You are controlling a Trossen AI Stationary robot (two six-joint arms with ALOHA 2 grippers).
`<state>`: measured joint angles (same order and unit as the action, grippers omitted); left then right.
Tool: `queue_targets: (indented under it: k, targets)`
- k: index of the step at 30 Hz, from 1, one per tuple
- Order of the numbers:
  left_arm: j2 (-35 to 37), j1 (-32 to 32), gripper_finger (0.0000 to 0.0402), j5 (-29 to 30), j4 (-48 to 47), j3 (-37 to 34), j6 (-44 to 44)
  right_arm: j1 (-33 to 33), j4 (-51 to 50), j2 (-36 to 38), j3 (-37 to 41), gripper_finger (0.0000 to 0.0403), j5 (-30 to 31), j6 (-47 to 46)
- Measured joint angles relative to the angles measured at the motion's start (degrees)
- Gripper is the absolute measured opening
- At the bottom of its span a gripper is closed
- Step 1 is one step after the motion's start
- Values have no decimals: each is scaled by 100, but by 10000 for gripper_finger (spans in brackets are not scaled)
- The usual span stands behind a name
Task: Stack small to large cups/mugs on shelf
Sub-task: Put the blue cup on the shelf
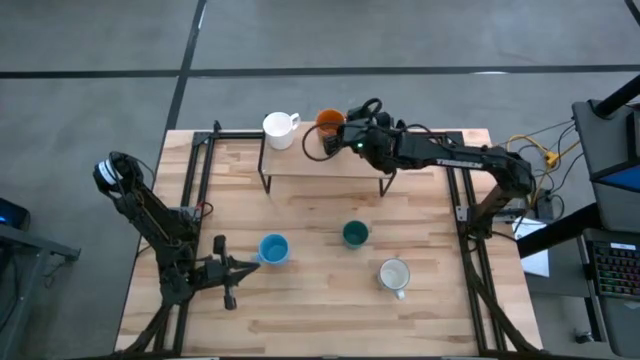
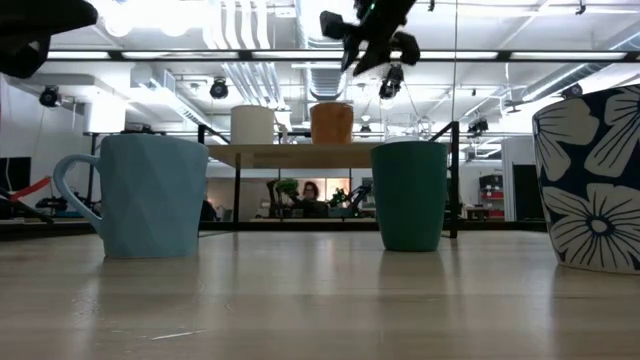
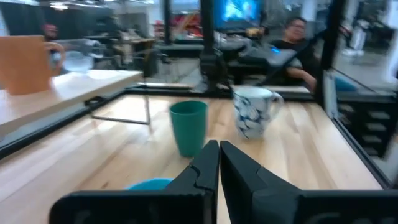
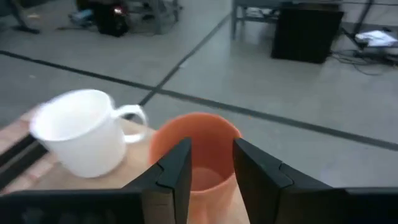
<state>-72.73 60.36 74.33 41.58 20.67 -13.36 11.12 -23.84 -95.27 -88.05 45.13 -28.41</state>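
Observation:
A white mug (image 1: 278, 129) and an orange mug (image 1: 329, 122) stand upright side by side on the light-wood shelf (image 1: 320, 165) at the table's far side. My right gripper (image 1: 335, 138) hangs open above the orange mug (image 4: 198, 155), clear of its rim in the low view (image 2: 365, 45). On the tabletop stand a light blue mug (image 1: 273, 249), a teal cup (image 1: 354, 234) and a flower-patterned mug (image 1: 394, 275). My left gripper (image 1: 250, 264) waits shut and level, just left of the light blue mug (image 3: 149, 183).
The shelf rests on thin black legs (image 1: 264, 180), with a clear glass cup to the right of the orange mug. Black frame rails (image 1: 200, 170) run along both table sides. A person (image 3: 297, 43) sits in the room beyond the table.

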Motion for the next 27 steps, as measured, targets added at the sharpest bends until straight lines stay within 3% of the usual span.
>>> queue_targets:
  k: [6,11,19,24,27]
  targets:
    - [-4,0,0,-979,-155,-92,2,-312,-418,522,-11,121,-1025,583]
    - [-4,0,0,-1236,-154,-94,20,-1123,-1026,1020,-11,130,-927,751]
    - [-4,-4,0,-1097,-153,-92,16,-3538,-2155,1538,5,118,1080,28]
    - [-2,-61,0,-1087,-152,-92,45,-5076,-3263,1430,39,104,2394,-1282]
    - [-4,-74,0,-1113,-155,-90,201,-5684,-3869,1356,48,96,2811,-2195]
